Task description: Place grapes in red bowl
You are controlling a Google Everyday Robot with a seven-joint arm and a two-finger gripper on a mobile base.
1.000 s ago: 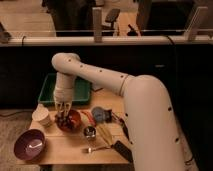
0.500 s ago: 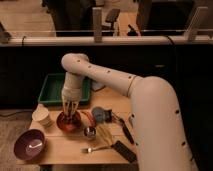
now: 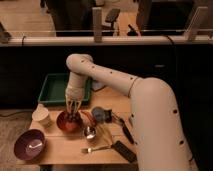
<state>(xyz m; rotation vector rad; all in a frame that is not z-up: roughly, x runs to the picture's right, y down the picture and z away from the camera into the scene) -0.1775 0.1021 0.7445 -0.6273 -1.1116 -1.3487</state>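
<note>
The red bowl stands on the wooden table, left of centre. My gripper hangs tilted from the white arm, just above the bowl's inside. A small dark shape lies low in the bowl right under the gripper. It may be the grapes, but I cannot tell whether it is held or resting in the bowl.
A green tray sits behind the bowl. A white cup and a purple bowl are to the left. A small metal cup, a grey-blue object, a fork and a black tool lie to the right.
The gripper has moved a little to the right and down, from over the bowl's left rim to over its middle. The bowl and the other things have not moved.
</note>
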